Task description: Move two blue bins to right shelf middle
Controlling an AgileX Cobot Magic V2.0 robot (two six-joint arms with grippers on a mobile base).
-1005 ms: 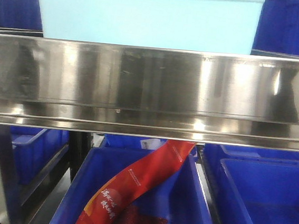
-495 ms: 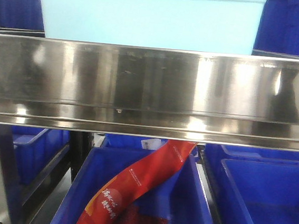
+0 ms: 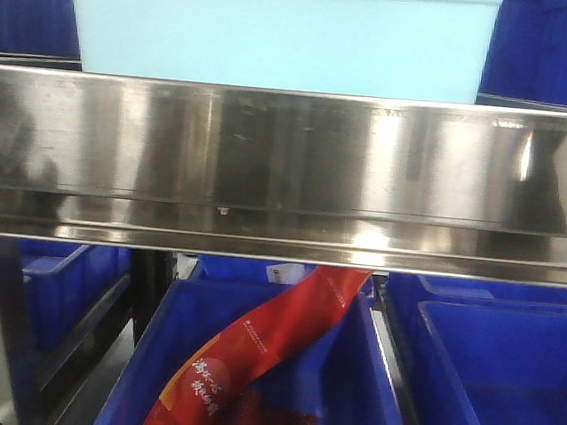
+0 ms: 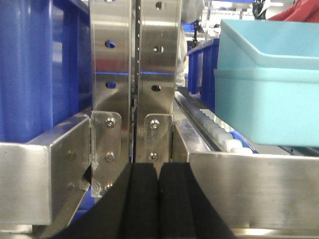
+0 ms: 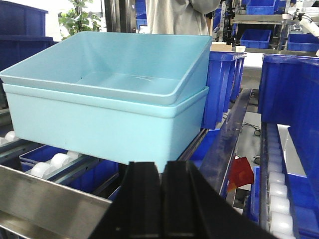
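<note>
Two pale blue bins (image 5: pixel 109 99), one nested inside the other, rest on white rollers (image 5: pixel 55 162) of the right shelf middle. From the front, the outer bin (image 3: pixel 281 31) stands just behind that tier's shiny steel rail (image 3: pixel 288 163). The left wrist view has the bins (image 4: pixel 269 89) at the right. My left gripper (image 4: pixel 158 167) is shut with nothing in it, low before the upright posts (image 4: pixel 134 74), left of the bins. My right gripper (image 5: pixel 163 164) is shut and holds nothing, just in front of the outer bin's near wall, below its rim.
Dark blue bins (image 3: pixel 508 385) fill the tier below, and one (image 3: pixel 364 421) holds a red packet (image 3: pixel 249 360). More dark blue bins (image 5: pixel 222 84) stand right of the pale pair. A person (image 5: pixel 174 15) stands behind the shelf. Another dark blue bin (image 4: pixel 35 69) sits left of the posts.
Only the reflections on the steel rail have shifted; the bins sit where they were.
</note>
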